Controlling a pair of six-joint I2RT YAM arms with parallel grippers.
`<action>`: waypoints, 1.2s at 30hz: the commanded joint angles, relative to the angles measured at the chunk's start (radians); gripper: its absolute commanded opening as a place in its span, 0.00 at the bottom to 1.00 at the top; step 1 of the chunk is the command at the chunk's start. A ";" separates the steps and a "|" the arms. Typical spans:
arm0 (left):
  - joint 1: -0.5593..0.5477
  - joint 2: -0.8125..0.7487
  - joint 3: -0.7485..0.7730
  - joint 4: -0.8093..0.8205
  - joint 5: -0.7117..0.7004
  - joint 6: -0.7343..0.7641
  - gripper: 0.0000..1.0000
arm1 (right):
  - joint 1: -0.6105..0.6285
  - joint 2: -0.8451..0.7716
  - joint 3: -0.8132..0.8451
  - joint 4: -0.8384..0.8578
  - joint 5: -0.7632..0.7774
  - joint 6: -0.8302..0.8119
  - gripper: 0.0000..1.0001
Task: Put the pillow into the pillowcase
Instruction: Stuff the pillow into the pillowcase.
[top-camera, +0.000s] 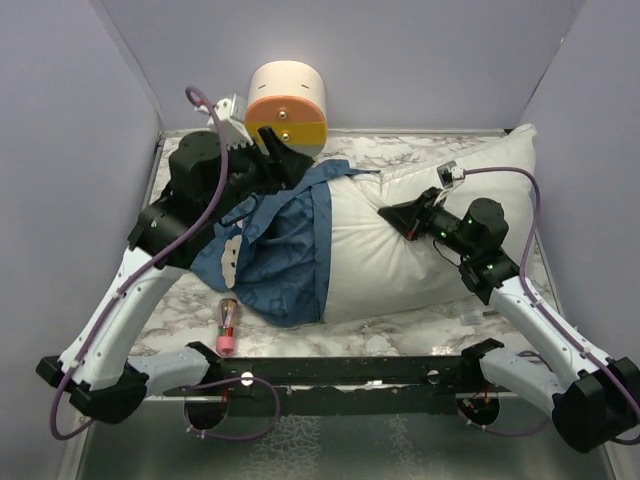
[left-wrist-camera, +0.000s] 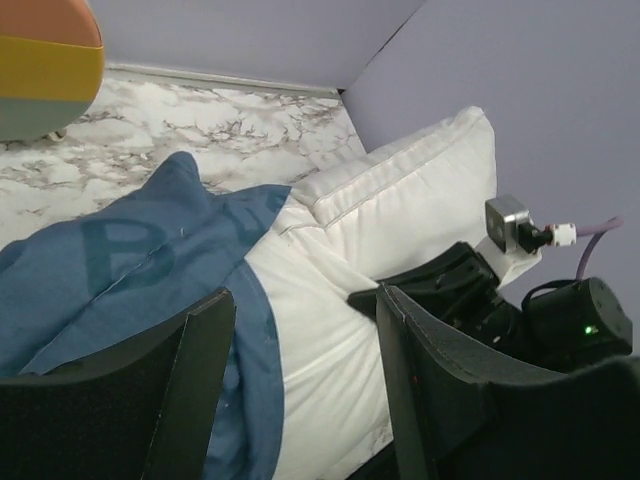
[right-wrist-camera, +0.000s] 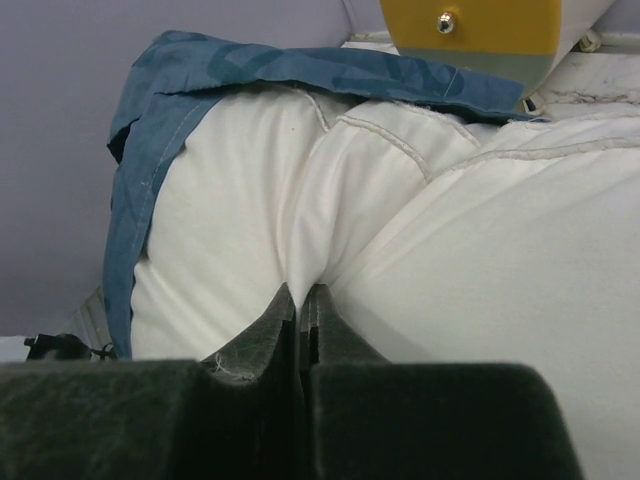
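Pillow half inside pillowcase; right end effector pinching it.

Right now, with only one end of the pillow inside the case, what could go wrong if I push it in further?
1. The left gripper is open and holds nothing, so the pillowcase is loose; a push may drag the whole case along instead of filling it.
2. The right gripper pinches only a small fold of the pillow; that fold could slip free.
3. The cylinder stands close behind the left gripper and may get knocked.
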 joint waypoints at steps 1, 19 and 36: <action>-0.036 0.213 0.288 -0.312 -0.077 -0.063 0.61 | 0.005 -0.003 -0.030 -0.046 -0.059 0.026 0.01; -0.209 0.554 0.604 -0.676 -0.380 0.141 0.59 | 0.006 0.013 -0.016 -0.052 -0.049 0.019 0.01; -0.207 0.603 0.605 -0.575 -0.264 0.167 0.05 | 0.006 0.006 -0.009 -0.064 -0.046 0.010 0.01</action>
